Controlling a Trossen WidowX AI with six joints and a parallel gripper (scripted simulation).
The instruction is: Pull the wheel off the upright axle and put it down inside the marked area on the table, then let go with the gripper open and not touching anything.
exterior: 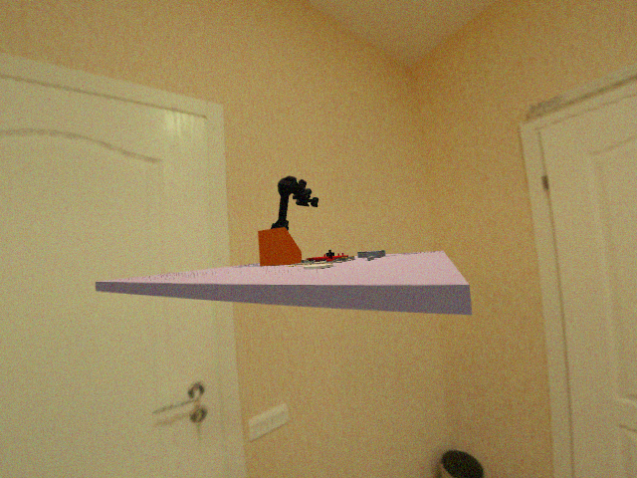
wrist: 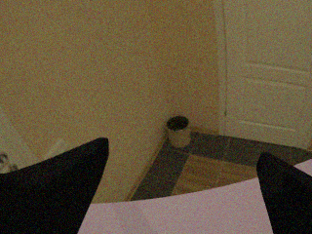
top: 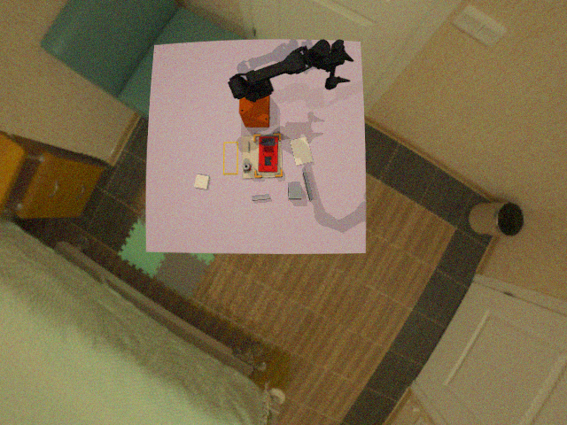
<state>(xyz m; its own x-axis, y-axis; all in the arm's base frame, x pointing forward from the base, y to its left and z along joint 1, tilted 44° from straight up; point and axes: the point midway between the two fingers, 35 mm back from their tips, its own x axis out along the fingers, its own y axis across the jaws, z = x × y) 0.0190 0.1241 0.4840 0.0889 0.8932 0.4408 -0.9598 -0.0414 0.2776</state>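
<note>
A small dark round piece with a pale centre (top: 246,166), seemingly the wheel on its axle, stands at the lower left of a beige board (top: 252,175). It is too small to tell how it sits, and I cannot pick it out in the exterior view. A thin yellow rectangle (top: 223,158), apparently the marked area, lies on the table just left of the board; nothing shows inside it. My gripper (top: 350,70) (wrist: 186,155) is open and empty, raised high above the table's far right part, well away from the board. The wrist view shows neither wheel nor marked area.
A red block (top: 274,158) with dark parts lies on the board between orange corner marks. Cream pieces (top: 201,181) (top: 301,151) lie on either side. Grey pieces (top: 294,190) (top: 261,197) and a thin dark bar (top: 306,185) lie below. The orange arm base (top: 254,112) (exterior: 278,248) stands behind the board.
</note>
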